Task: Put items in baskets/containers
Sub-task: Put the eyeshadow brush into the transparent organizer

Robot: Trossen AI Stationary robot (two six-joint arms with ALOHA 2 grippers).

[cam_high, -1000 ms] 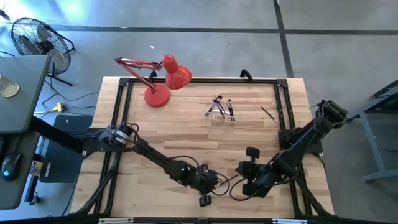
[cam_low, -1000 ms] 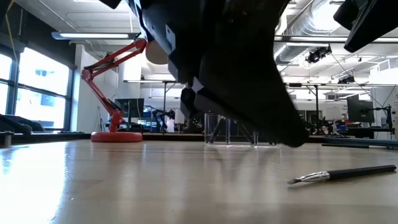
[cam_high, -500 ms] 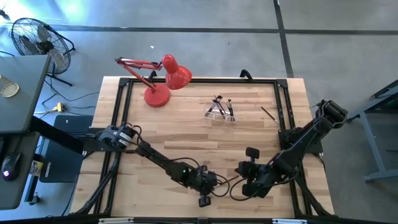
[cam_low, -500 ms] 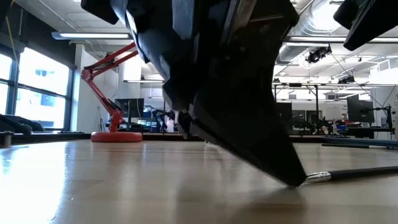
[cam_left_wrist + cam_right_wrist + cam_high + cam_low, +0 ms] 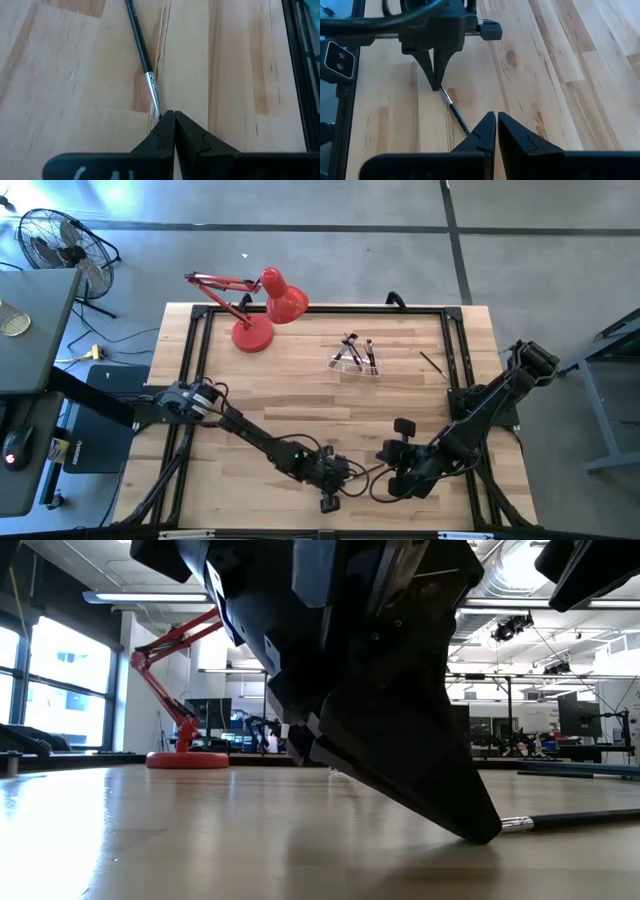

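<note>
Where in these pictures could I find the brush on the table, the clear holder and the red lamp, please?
brush [image 5: 141,50], left wrist view, on its dark handle.
clear holder [image 5: 355,364], high view, on its transparent wall.
red lamp [image 5: 252,334], high view, on its round base.

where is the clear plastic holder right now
In the high view, the small clear plastic holder sits at the table's far middle, right of the red desk lamp, holding several brushes.
</note>
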